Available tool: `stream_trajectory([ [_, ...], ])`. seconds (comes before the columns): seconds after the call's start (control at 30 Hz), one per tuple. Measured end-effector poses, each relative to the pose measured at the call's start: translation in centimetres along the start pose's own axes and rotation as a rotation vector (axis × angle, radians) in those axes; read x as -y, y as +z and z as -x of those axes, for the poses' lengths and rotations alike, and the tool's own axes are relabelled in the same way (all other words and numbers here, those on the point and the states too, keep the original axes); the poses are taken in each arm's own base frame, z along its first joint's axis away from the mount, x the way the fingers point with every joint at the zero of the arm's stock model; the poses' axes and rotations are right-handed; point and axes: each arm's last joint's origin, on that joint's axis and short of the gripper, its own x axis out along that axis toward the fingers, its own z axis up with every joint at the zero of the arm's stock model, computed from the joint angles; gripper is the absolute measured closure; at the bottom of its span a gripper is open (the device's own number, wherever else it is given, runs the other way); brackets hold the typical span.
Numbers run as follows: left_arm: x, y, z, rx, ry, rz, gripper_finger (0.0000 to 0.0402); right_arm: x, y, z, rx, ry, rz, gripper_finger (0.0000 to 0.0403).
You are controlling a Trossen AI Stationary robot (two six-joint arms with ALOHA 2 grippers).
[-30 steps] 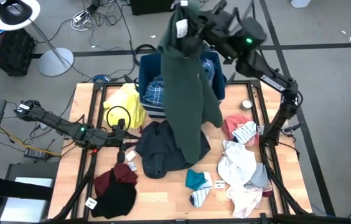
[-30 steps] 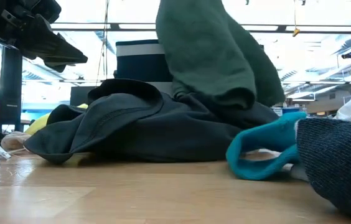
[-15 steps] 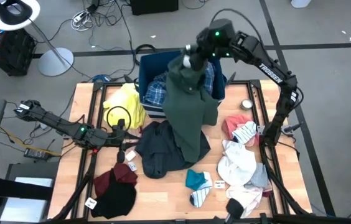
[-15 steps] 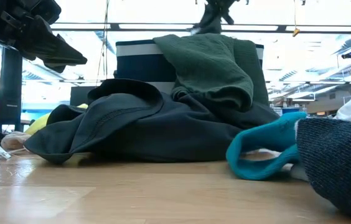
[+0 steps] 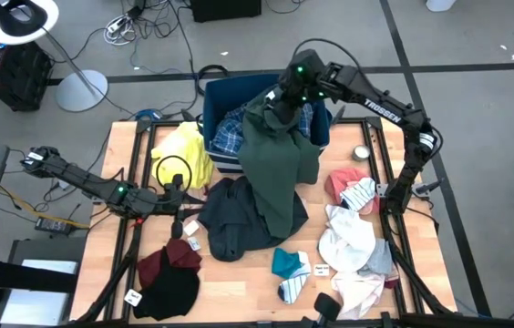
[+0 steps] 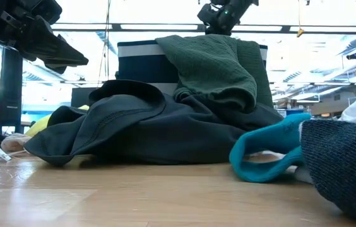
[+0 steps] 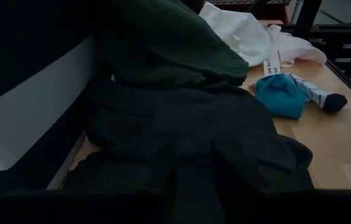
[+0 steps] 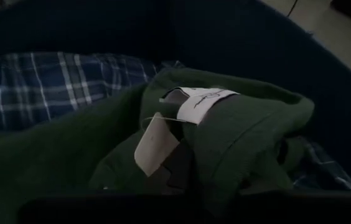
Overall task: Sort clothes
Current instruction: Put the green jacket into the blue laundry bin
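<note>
High view shows my right gripper (image 5: 280,98) has lowered the dark green garment (image 5: 273,169) over the bin (image 5: 213,94) at the table's far edge, fingers just loosening.

We are reading white lettering, apparently "TROSSEN", running along the right arm (image 5: 380,107) in the high view. A white tag (image 8: 195,99) on the green garment (image 8: 57,168) is showing faint marks that we are failing to make out in the right wrist view.
</note>
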Motion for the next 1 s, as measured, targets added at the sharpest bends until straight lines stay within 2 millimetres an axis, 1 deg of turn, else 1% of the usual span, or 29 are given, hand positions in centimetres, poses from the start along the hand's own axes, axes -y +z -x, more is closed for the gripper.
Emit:
stream_trajectory([
  [0.3,0.0,0.0,0.0,0.0,0.0,0.0,0.0303,-1.2,-0.1,-0.1,-0.004,0.024,0.015,0.0293],
  [0.47,0.0,0.0,0.0,0.0,0.0,0.0,0.0303,-1.8,-0.1,-0.1,-0.003,0.035,0.026,0.0263],
  [0.63,0.0,0.0,0.0,0.0,0.0,0.0,0.0303,-1.8,0.0,-0.1,-0.001,0.036,0.026,0.0253],
  [0.83,0.0,0.0,0.0,0.0,0.0,0.0,0.0303,-2.0,0.0,0.2,0.005,0.028,0.058,0.0252],
  [1.0,0.0,0.0,0.0,0.0,0.0,0.0,0.0303,-1.7,0.2,2.2,0.051,-0.05,0.104,0.0252],
])
